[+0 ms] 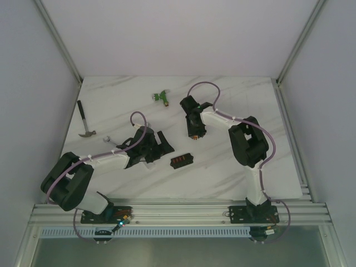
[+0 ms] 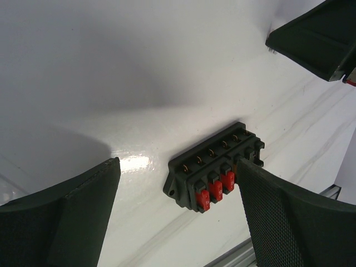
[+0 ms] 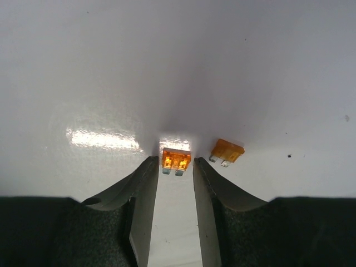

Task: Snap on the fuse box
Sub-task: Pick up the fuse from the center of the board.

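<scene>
Currently: fuse box lying free on table

The fuse box is seen flat on the table between the arms. It is judged light, rigid and smooth, best gripped across its long sides. The left gripper is spread wide near it. The right gripper is partly open around an orange fuse.

Black fuse box lies flat — three red fuses showing.
</scene>
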Action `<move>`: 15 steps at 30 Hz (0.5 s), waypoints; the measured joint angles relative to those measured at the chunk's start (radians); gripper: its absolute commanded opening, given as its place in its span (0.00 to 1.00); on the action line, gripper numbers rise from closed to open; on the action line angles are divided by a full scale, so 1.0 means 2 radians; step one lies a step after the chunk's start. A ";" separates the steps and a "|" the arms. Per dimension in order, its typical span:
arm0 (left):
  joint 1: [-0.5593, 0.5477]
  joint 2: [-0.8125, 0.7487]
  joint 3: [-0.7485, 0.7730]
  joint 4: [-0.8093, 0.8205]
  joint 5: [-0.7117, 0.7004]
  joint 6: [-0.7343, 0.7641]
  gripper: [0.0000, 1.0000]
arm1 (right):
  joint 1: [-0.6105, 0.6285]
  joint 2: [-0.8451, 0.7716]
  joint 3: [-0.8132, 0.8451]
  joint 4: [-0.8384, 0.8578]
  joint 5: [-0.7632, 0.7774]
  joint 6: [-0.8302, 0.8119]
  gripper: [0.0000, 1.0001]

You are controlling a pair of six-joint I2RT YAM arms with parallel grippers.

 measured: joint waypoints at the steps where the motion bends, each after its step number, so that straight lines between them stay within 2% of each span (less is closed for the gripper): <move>1: 0.000 0.001 0.000 0.000 0.000 0.000 0.94 | 0.000 0.001 0.002 -0.001 0.000 0.000 0.38; 5: 0.000 0.002 0.000 0.000 0.002 0.000 0.94 | 0.000 0.006 0.008 0.000 0.000 0.004 0.38; 15: 0.000 0.002 0.000 0.000 0.003 0.000 0.93 | 0.000 0.008 0.010 0.002 -0.001 0.010 0.27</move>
